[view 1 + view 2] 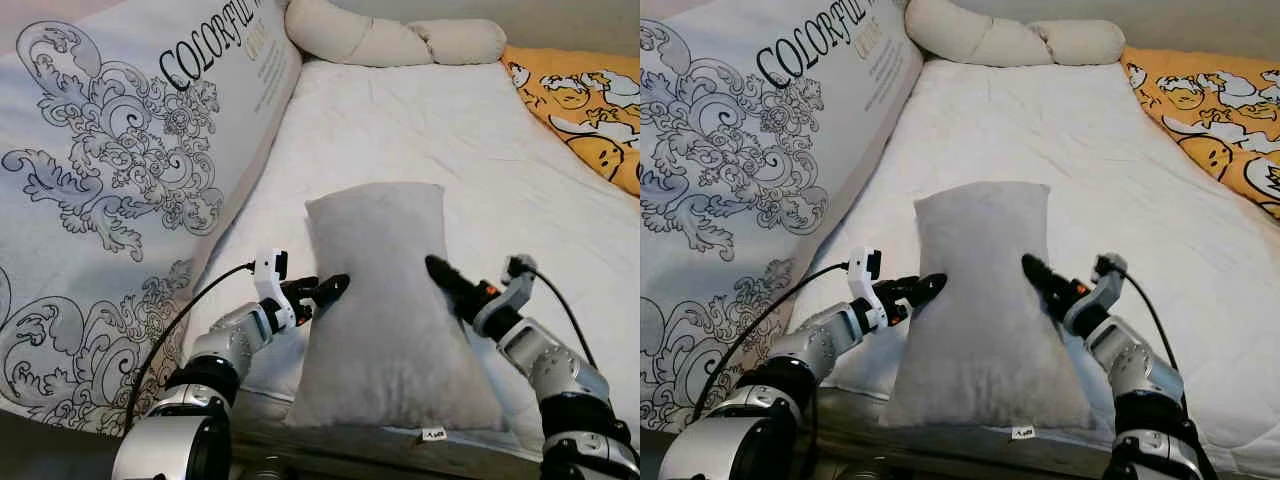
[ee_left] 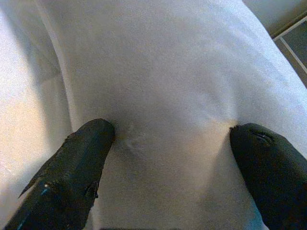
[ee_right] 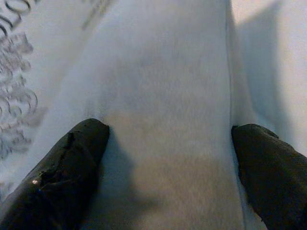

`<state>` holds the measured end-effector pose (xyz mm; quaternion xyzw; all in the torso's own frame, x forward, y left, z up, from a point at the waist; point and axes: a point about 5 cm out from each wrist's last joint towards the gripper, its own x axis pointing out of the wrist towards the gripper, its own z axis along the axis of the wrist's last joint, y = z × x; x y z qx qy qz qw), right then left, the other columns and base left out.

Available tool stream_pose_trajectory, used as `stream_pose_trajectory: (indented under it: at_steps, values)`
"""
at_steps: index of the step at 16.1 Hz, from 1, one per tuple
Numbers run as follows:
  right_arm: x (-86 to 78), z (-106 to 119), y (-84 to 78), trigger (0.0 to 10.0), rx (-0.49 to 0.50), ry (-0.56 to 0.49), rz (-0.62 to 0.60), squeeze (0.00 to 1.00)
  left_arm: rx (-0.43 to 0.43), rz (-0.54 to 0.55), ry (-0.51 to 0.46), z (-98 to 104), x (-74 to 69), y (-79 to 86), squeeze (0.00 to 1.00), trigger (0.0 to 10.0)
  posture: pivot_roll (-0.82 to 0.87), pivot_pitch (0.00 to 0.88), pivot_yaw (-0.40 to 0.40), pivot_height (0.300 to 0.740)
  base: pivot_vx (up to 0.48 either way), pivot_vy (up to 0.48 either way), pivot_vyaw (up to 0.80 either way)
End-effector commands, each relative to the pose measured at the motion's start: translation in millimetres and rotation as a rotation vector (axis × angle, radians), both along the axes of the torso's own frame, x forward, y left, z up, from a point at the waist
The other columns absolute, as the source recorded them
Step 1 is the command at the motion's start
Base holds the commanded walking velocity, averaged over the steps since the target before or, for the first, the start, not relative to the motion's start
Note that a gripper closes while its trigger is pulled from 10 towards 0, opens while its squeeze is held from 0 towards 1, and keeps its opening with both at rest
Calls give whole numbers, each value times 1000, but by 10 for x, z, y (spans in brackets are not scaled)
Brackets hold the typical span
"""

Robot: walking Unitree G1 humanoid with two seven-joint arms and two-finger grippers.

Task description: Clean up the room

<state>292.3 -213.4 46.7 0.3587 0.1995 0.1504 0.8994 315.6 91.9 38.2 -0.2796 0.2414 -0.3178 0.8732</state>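
I am looking down at a bed with a white sheet (image 1: pixel 400 130), and a grey pillow (image 1: pixel 385 300) is lying on it near the foot edge, right in front of me. Its long axis is running away from me toward the head of the bed, one short end pointing at me and hanging close to the mattress edge, the other pointing at a long cream bolster (image 1: pixel 390 38) far up the bed. My left pincer (image 1: pixel 325 290) is pressing against the pillow's left side and my right pincer (image 1: pixel 440 272) against its right side, so I am squeezing it between both arms. In each wrist view the two black fingers (image 2: pixel 76 163) are spread wide, with pillow fabric lying between them, touching it but not pinching any of it. I judge the pillow to be light, soft and easily squashed; its smooth cover may be slipping under hard fingertips, so holding it at mid-length from both sides seems the safest grip. A large printed cushion (image 1: pixel 110 170) is leaning along my left, and a yellow cartoon blanket (image 1: pixel 590 110) is lying at far right.
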Motion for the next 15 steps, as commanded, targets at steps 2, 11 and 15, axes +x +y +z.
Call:
stream_pose_trajectory:
  at_steps: [2, 11, 15]
  values:
    - [-98, -195, 109, 10000, -81, 105, 78, 0, 44, 22, 6, -17, 20, -41, 0, 10000, 0, 0, 71, 740, 0, 0, 0]
    - [-217, -322, 120, 0, -230, 140, 171, 0, 84, 51, 81, -135, -44, -148, 0, 784, -19, 0, 53, 740, 0, 0, 0]
    - [-208, -307, 176, 0, -255, 98, 169, 0, 104, 41, 70, -140, -48, -168, 0, 0, -24, 0, 45, 740, 0, 0, 0]
